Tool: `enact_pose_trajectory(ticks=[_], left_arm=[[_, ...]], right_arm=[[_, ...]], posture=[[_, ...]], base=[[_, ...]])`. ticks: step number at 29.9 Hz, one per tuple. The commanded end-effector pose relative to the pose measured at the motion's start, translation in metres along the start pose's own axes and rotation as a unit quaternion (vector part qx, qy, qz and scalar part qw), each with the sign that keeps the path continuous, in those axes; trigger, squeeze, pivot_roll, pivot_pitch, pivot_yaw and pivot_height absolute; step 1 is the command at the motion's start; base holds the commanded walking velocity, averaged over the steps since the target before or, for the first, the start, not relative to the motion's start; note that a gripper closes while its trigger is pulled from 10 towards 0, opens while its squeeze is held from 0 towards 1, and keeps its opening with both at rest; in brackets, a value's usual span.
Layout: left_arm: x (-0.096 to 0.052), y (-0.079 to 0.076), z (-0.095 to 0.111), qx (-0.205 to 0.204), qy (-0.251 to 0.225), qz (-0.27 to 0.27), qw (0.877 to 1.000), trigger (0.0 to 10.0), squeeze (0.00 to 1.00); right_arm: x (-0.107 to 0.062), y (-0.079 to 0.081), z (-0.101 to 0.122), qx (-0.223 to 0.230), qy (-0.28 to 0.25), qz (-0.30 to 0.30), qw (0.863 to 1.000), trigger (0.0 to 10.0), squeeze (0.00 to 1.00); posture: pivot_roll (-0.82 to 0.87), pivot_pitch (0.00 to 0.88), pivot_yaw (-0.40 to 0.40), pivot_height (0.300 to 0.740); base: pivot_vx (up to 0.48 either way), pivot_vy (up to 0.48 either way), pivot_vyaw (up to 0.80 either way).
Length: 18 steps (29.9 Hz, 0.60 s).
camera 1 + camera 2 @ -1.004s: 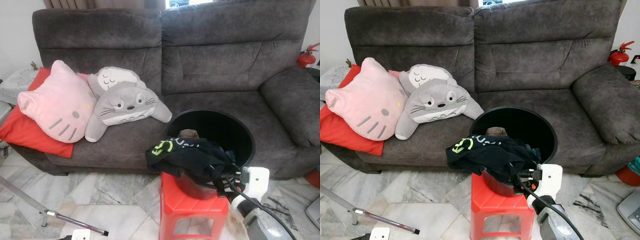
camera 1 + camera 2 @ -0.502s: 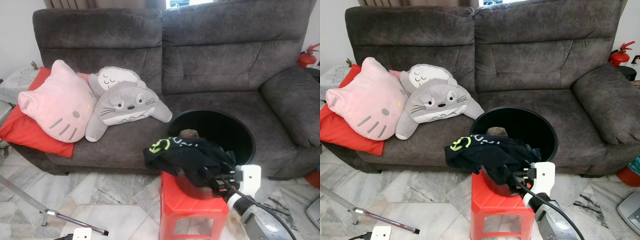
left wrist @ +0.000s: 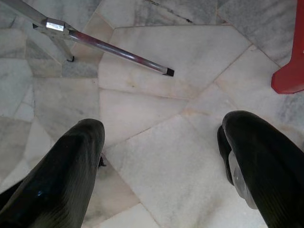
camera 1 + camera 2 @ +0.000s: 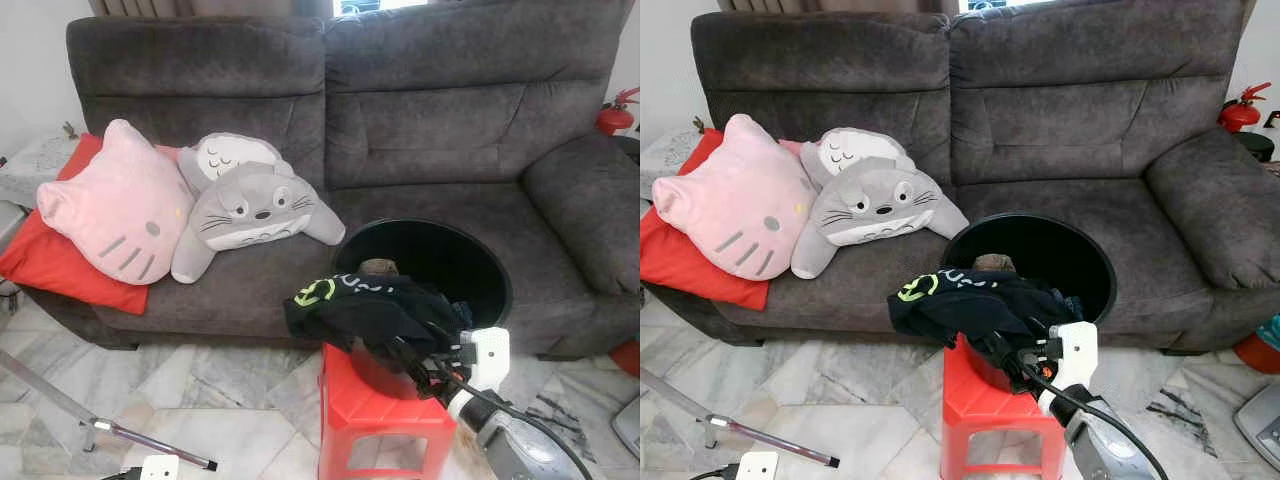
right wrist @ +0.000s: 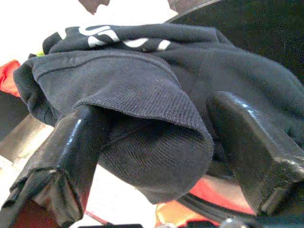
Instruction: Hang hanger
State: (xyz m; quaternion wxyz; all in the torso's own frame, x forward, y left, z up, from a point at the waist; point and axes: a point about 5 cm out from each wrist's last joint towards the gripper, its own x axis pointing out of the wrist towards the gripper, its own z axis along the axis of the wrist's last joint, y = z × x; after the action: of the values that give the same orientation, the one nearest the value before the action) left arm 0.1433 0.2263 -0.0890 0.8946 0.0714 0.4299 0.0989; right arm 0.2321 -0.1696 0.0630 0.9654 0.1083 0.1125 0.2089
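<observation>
My right claw (image 5: 156,147) sits at the near rim of the round black plastic basket (image 4: 1092,262), which stands on the red plastic stool (image 4: 975,400). Its fingers stand apart around a fold of the black knit garment with white lettering (image 4: 970,300), draped over that rim. My left claw (image 3: 161,166) hangs spread above the marble floor (image 3: 156,61).

- Head stereo pair: looks forward and down at the sofa (image 4: 420,130) and red stool (image 4: 385,415).
- Left wrist: faces the marble floor (image 3: 156,123).
- Right wrist: close on the black garment (image 5: 142,95), shared with the head views.
</observation>
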Motion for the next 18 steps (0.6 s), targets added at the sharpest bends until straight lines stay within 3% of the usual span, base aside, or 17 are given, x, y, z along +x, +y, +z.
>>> enact_pose_trajectory(ticks=[1, 18], left_arm=[[-0.0009, 0.0012, -0.0041, 0.009, 0.01, 0.003, 1.0, 10.0, 0.0], [-0.0006, -0.0002, -0.004, 0.01, 0.013, 0.001, 1.0, 10.0, 0.0]], right_arm=[[0.005, 0.0025, 0.0032, -0.004, -0.008, 0.003, 1.0, 0.0, 0.0], [0.0081, -0.0006, 0.0034, -0.013, -0.012, -0.002, 1.0, 0.0, 0.0]], posture=[[-0.23, 0.0, 0.072, 0.74], [-0.23, 0.0, 0.073, 0.74]], base=[[0.0, 0.0, 0.0], [0.0, 0.0, 0.0]])
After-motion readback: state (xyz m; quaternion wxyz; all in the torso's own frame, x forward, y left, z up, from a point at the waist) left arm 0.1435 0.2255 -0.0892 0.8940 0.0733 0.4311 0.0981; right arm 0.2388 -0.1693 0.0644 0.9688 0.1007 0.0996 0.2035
